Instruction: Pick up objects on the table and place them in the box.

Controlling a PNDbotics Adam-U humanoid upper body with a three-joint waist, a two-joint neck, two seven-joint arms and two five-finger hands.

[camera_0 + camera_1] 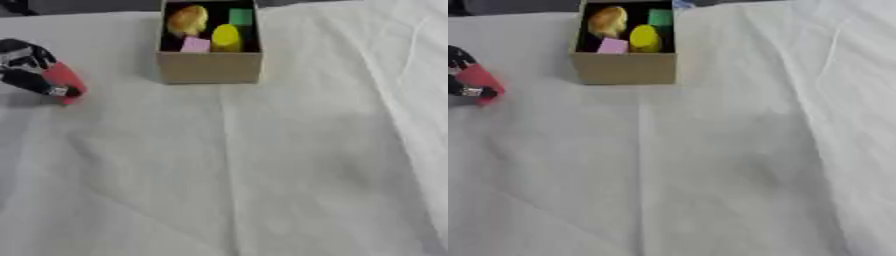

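Note:
A cardboard box [210, 67] stands at the top centre of the white cloth. Inside it lie a yellow-brown rounded object [187, 20], a green block [241, 16], a yellow cylinder [226, 37] and a pink block [195, 45]. At the left edge my left hand [26, 67] has its black fingers curled round a red cylinder-like object [65, 80], held just above the cloth, well left of the box. My right hand shows in neither view.
A wrinkled white cloth [262, 165] covers the whole table. A dark strip of background runs along the far edge at the top left.

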